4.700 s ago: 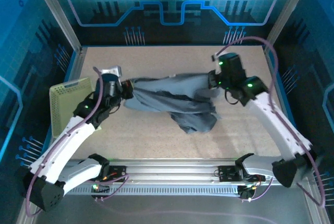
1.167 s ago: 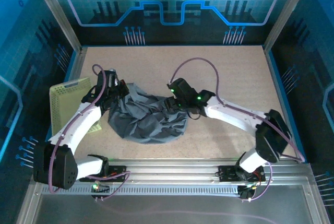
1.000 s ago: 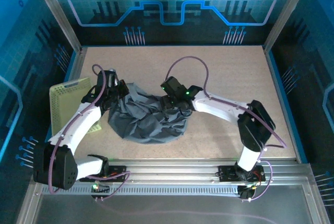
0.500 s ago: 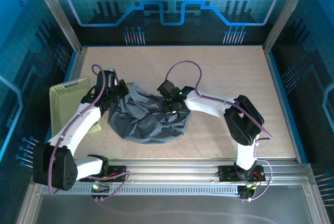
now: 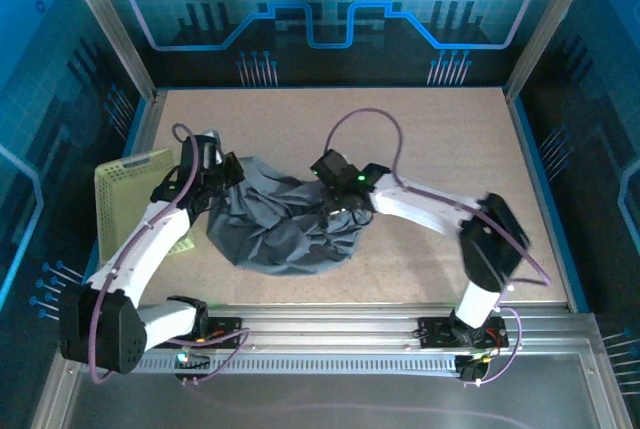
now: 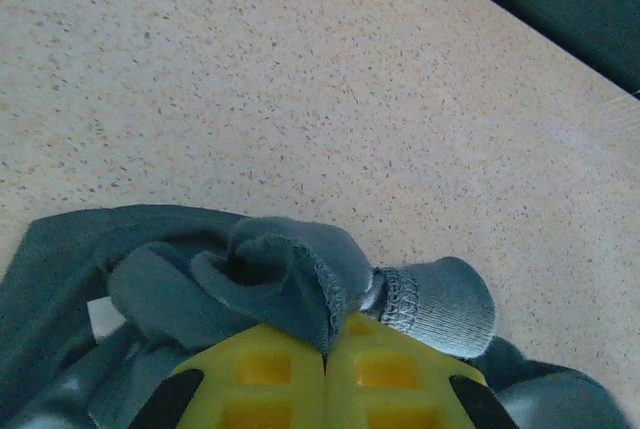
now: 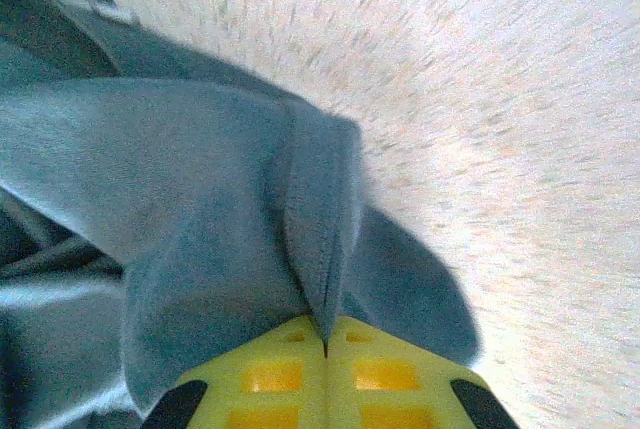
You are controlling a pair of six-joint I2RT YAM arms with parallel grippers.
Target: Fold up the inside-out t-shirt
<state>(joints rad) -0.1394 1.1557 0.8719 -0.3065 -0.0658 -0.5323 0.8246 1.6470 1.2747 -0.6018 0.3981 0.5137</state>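
The t-shirt (image 5: 285, 234) lies bunched in a dark grey heap on the speckled table (image 5: 440, 139), left of the middle and toward the near edge. The left gripper (image 6: 327, 344) sits at the heap's upper left corner. Its yellow fingers (image 6: 265, 369) are pressed together with a stitched hem pinched between them, and a rolled cuff of cloth bulges just to the right. The right gripper (image 7: 323, 334) is at the heap's upper right side, likewise closed tight on a fold of the cloth that rises in a ridge from its tips. A pale yellow-green basket (image 5: 125, 194) rests at the table's left edge, just beside the left arm.
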